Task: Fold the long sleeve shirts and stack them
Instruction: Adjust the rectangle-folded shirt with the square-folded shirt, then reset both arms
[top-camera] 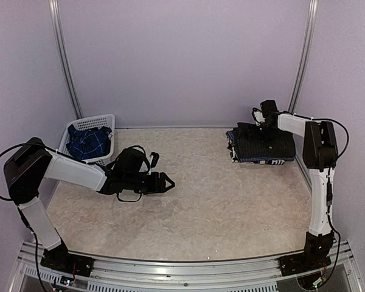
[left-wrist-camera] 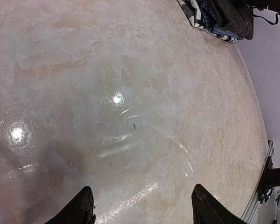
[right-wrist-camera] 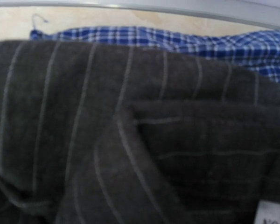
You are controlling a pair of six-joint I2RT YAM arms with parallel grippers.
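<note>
A folded black pinstriped shirt (top-camera: 264, 143) lies on top of a folded blue-and-white checked shirt (top-camera: 263, 160) in a stack at the back right. My right gripper (top-camera: 259, 121) is down at the stack's far edge; its fingers are hidden. The right wrist view is filled by the black cloth (right-wrist-camera: 107, 130), with the checked shirt (right-wrist-camera: 177, 39) behind it. A darker blue plaid shirt (top-camera: 88, 141) lies crumpled in the white basket (top-camera: 103, 121). My left gripper (top-camera: 168, 182) is open and empty, low over bare table (left-wrist-camera: 142, 211). The stack also shows in the left wrist view (left-wrist-camera: 224, 18).
The basket stands at the back left, close behind my left arm. Purple walls close in the back and both sides. A white label (right-wrist-camera: 273, 212) shows on the black shirt.
</note>
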